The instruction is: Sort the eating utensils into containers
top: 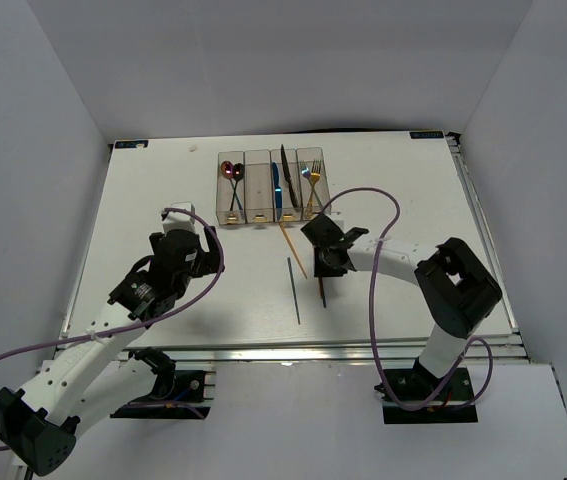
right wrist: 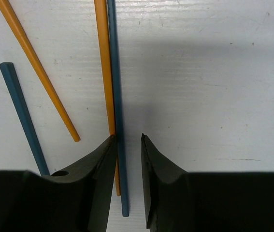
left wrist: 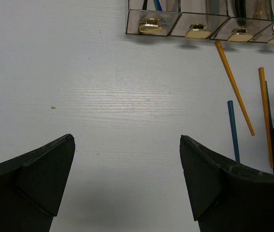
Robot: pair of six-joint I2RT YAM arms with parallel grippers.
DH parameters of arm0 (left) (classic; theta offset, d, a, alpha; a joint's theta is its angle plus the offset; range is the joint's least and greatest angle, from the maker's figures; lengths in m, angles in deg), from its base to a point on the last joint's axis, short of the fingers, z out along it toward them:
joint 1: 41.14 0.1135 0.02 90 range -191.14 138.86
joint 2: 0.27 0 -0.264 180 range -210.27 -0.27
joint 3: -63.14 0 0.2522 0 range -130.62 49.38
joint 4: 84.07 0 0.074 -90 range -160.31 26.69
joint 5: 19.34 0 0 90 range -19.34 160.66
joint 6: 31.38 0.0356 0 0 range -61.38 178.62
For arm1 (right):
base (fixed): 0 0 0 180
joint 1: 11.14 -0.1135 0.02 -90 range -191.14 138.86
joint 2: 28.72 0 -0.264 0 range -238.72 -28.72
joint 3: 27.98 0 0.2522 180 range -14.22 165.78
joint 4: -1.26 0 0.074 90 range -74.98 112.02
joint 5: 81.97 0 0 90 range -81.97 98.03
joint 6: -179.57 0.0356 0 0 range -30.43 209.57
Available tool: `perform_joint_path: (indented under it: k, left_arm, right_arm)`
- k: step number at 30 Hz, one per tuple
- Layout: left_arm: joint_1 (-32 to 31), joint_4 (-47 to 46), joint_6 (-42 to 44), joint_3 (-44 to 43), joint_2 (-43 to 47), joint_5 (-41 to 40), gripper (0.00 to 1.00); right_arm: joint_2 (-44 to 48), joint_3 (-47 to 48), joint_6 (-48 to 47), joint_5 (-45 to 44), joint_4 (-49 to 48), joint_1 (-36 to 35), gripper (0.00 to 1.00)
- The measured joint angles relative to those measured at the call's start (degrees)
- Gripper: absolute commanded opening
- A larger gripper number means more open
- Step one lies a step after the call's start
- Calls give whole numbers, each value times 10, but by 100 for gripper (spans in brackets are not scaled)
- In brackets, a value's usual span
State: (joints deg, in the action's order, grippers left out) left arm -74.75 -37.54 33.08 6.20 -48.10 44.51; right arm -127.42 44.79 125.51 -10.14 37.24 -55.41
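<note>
The four joined clear containers [top: 259,190] stand at the back centre; they also show in the left wrist view [left wrist: 199,21]. They hold spoons [top: 231,175], knives [top: 281,180] and forks [top: 310,178]. One bin looks empty. Chopsticks lie on the table: a gold one [top: 293,250], a blue one [top: 293,290], and a gold and blue pair [top: 323,290]. My right gripper [top: 328,262] is low over that pair. Its jaws [right wrist: 127,137] are narrowly open astride the blue chopstick [right wrist: 115,72], with the gold one [right wrist: 103,58] at the left finger. My left gripper [left wrist: 127,140] is open and empty.
My left gripper [top: 191,232] hovers over bare table left of the containers' near ends. A loose gold chopstick [right wrist: 35,67] and a blue one [right wrist: 21,111] lie left of my right gripper. White walls enclose the table. Purple cables loop from both arms.
</note>
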Motion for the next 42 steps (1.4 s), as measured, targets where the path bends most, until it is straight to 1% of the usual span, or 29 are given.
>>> perform_joint_path:
  k: [3, 13, 16, 20, 21, 22, 27, 29, 31, 33, 35, 37, 39, 42]
  left_arm:
    - [0, 0, 0, 0, 0, 0, 98]
    - [-2, 0, 0, 0, 0, 0, 98]
    - [-3, 0, 0, 0, 0, 0, 98]
    - [-4, 0, 0, 0, 0, 0, 98]
    - [-4, 0, 0, 0, 0, 0, 98]
    - [-4, 0, 0, 0, 0, 2, 98]
    - [-4, 0, -22, -2, -13, 23, 98]
    - [-4, -12, -44, -3, -29, 68, 98]
    - [-4, -54, -81, -2, -47, 131, 98]
    - [-10, -154, -134, 27, -52, 207, 98]
    - [-29, -267, -190, 68, -61, 268, 98]
    - [-61, -346, -230, 87, -87, 299, 98]
    - [-93, -398, -253, 88, -118, 313, 98]
    - [-137, -448, -273, 80, -155, 310, 96]
  right_arm:
    - [7, -9, -1, 2, 1, 0, 29]
    - [16, -23, -3, 6, 1, 0, 27]
    - [11, -23, -5, 7, 1, 0, 23]
    - [8, -22, -7, 5, -1, 0, 14]
    - [8, -22, -8, 5, -1, 0, 10]
    - [8, -22, -9, 5, -1, 0, 0]
    - [9, -22, -15, 5, -1, 0, 0]
    - [17, -26, -16, 7, 1, 0, 0]
    - [41, -36, -18, 13, 9, 0, 0]
    - [90, -50, -19, 29, 7, 0, 0]
    - [158, -69, -20, 60, -14, 0, 0]
    - [225, -87, -19, 102, -56, 0, 0]
    - [273, -99, -17, 152, -104, 0, 0]
    - [295, -101, -10, 212, -160, 0, 0]
